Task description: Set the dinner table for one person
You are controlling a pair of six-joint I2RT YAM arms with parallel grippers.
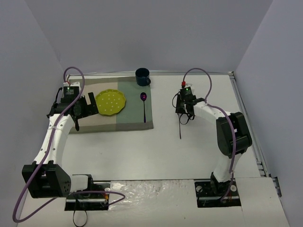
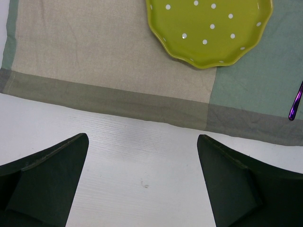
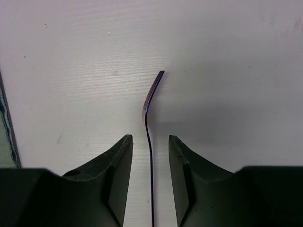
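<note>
The white dinner table (image 1: 156, 156) carries a beige and green placemat (image 1: 135, 120) at the back left. On the placemat lie a yellow-green dotted plate (image 1: 110, 102) and a purple spoon (image 1: 144, 106). A dark blue mug (image 1: 142, 76) stands at its far edge. A thin dark iridescent utensil (image 1: 180, 130) lies on the bare table to the right of the placemat. My right gripper (image 1: 182, 116) is open and straddles the utensil (image 3: 147, 113); the jaws (image 3: 150, 138) do not touch it. My left gripper (image 1: 85, 108) is open wide and empty (image 2: 142, 137), over bare table beside the placemat's edge (image 2: 94, 90).
Grey walls close in the table at the back and both sides. A metal rim (image 1: 246, 118) runs along the table's right edge. In the left wrist view the plate (image 2: 208, 28) and the spoon's handle tip (image 2: 297, 101) show beyond the fingers.
</note>
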